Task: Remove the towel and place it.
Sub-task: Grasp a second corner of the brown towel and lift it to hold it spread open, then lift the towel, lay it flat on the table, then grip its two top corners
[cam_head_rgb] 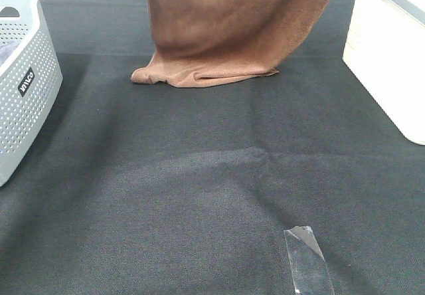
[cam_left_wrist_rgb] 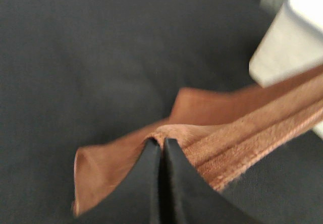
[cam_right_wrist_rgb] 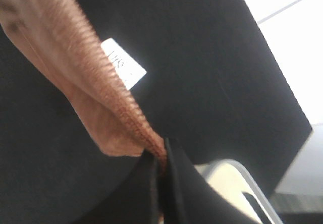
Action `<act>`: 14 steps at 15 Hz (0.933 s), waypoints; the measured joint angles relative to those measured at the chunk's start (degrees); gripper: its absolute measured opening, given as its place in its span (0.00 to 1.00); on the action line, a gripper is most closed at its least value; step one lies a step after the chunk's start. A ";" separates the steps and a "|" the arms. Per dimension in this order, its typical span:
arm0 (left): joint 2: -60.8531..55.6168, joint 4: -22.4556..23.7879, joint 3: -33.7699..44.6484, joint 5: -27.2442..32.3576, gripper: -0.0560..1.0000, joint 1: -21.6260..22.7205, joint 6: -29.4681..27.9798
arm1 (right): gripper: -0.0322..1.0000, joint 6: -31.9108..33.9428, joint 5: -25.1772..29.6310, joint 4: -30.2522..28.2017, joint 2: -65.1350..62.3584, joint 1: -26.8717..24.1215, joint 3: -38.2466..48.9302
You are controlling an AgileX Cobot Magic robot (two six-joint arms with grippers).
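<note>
The brown towel (cam_head_rgb: 226, 26) hangs down from beyond the top edge of the exterior high view, and its lower end rests crumpled on the black table cloth (cam_head_rgb: 199, 195) at the far middle. Both grippers are out of that view. In the left wrist view my left gripper (cam_left_wrist_rgb: 160, 144) is shut on a stitched edge of the towel (cam_left_wrist_rgb: 237, 133). In the right wrist view my right gripper (cam_right_wrist_rgb: 160, 158) is shut on another edge of the towel (cam_right_wrist_rgb: 86, 77), with its small white tag (cam_right_wrist_rgb: 123, 62) hanging beside it.
A white perforated basket (cam_head_rgb: 23, 89) stands at the left edge of the table. A white surface (cam_head_rgb: 388, 62) borders the table cloth on the right. A strip of clear tape (cam_head_rgb: 307, 258) lies near the front.
</note>
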 joint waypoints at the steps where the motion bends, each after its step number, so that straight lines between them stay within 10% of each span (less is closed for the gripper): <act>1: -0.63 0.86 0.00 2.52 0.05 0.00 0.11 | 0.03 1.26 0.52 1.49 -0.97 0.06 0.29; 7: -8.19 3.72 5.50 3.95 0.05 0.00 -1.60 | 0.03 3.90 0.57 6.65 -13.75 0.06 21.83; 14: -36.27 2.69 53.69 -3.32 0.05 -2.46 -1.66 | 0.03 1.15 0.52 8.94 -31.51 0.17 48.87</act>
